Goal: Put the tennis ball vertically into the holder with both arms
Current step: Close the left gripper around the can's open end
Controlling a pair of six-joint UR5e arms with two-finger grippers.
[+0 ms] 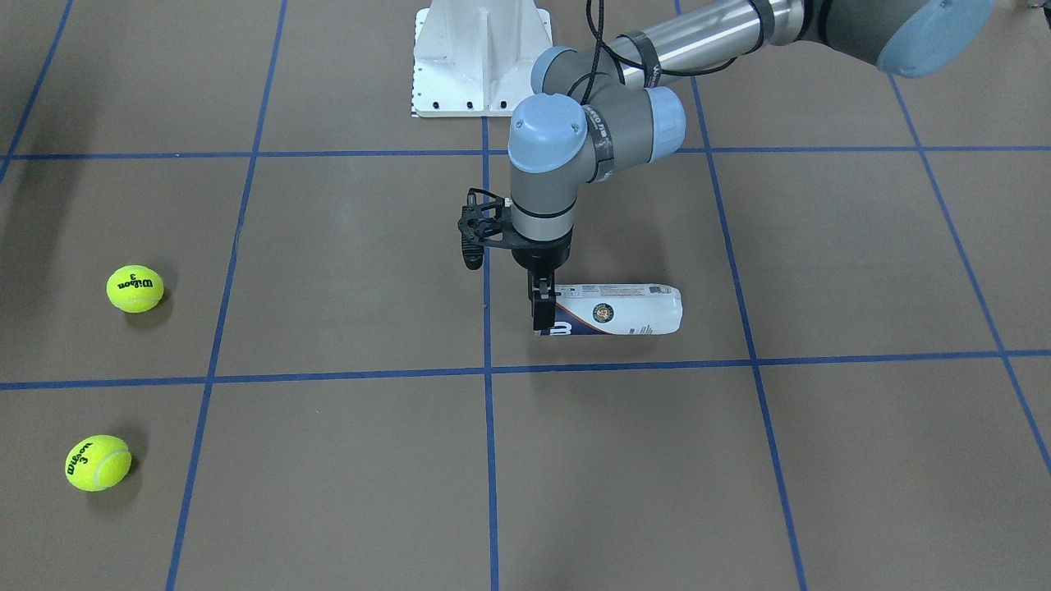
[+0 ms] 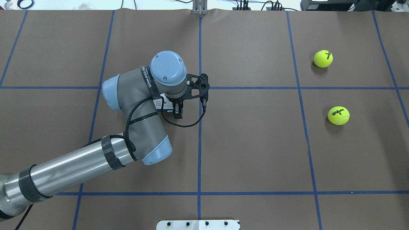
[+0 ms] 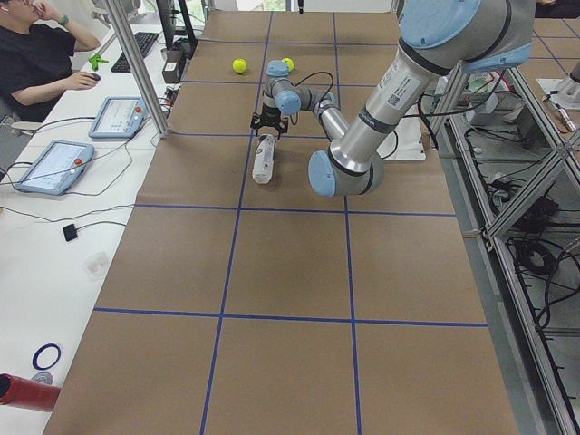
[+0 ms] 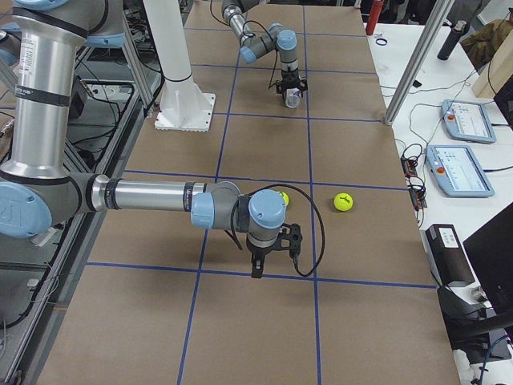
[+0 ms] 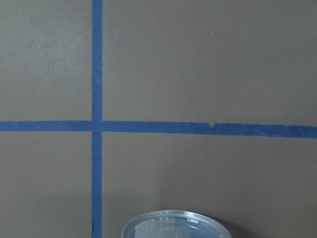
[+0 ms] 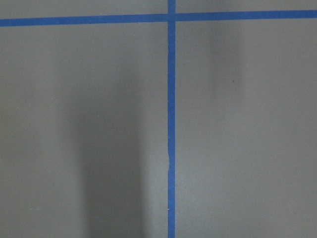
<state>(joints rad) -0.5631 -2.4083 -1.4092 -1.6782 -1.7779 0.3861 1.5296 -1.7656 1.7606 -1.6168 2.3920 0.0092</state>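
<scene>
Nearest, at the right end of the table [image 2: 255, 153], my right gripper [image 4: 256, 273] hangs fingers-down over bare paper. It is open. Just beyond it lie one tennis ball [image 2: 338, 115] and a second ball [image 2: 323, 58], neither taken up. Farthest, my left gripper [image 1: 542, 316] stands at the mouth end of the holder [image 1: 624, 309], which lies on its side. My fingers are open and do not pinch its rim. I judge that standing the holder up is the step in hand. The next move calls for a sure hold, then tipping it mouth-up.
</scene>
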